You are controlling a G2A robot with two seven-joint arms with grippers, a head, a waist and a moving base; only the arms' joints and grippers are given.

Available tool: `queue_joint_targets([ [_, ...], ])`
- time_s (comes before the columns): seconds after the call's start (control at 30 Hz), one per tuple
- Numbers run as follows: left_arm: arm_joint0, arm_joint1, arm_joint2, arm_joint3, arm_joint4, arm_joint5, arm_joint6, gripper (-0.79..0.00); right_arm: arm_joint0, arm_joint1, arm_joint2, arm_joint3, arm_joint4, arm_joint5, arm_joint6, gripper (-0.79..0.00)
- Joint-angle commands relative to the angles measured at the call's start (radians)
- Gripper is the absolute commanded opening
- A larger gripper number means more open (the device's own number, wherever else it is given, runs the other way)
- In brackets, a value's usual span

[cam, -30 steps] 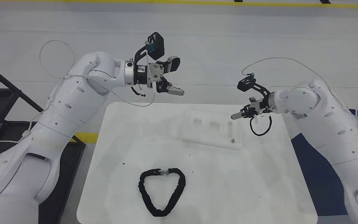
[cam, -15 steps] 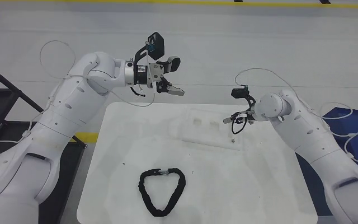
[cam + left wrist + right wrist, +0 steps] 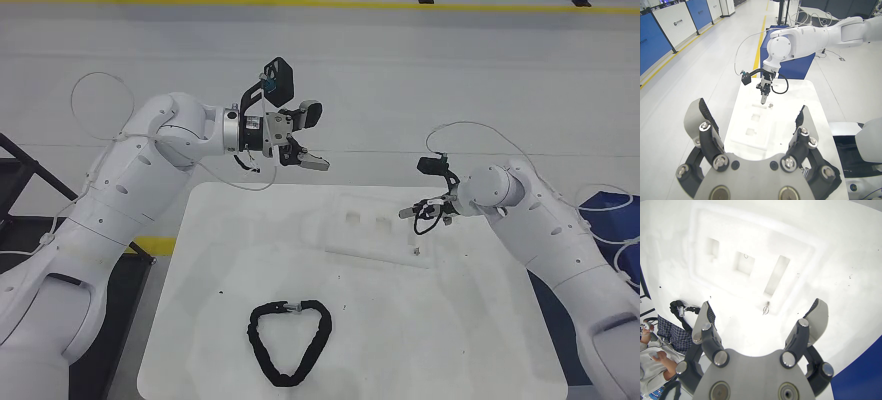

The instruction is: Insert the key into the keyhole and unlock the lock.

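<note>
Silver key [image 3: 765, 309], black looped lock [image 3: 290, 340], well apart

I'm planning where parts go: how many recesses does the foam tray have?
3, in a row in the tray: a small one at one end, a square one in the middle, a long slot by the key.

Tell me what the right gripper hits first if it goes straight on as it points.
Probably the key lying on the white foam tray by the long slot's end: the open right gripper points down at it. Depth is unclear, so it may touch the tray beside it first.
</note>
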Motion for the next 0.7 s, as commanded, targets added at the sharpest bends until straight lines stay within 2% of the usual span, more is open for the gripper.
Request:
queue_joint_targets([
  [0.0,0.0,0.0,0.0,0.0,0.0,0.0,0.0,0.0,0.0,0.0,0.0,0.0,0.0,0.0,0.0,0.0],
  [0.2,0.0,0.0,0.0,0.0,0.0,0.0,0.0,0.0,-0.008,0.0,0.002,-0.007,0.002,-0.002,-0.007,0.0],
  [0.3,0.0,0.0,0.0,0.0,0.0,0.0,0.0,0.0,-0.016,0.002,-0.015,-0.044,-0.072,0.089,0.017,0.0],
  [0.33,0.0,0.0,0.0,0.0,0.0,0.0,0.0,0.0,-0.021,0.003,-0.02,-0.057,-0.098,0.148,0.034,0.0],
  [0.47,0.0,0.0,0.0,0.0,0.0,0.0,0.0,0.0,-0.061,0.015,-0.025,-0.179,-0.165,0.298,0.085,0.0],
  [0.67,0.0,0.0,0.0,0.0,0.0,0.0,0.0,0.0,-0.138,0.042,0.004,-0.289,-0.182,0.343,0.145,0.0],
])
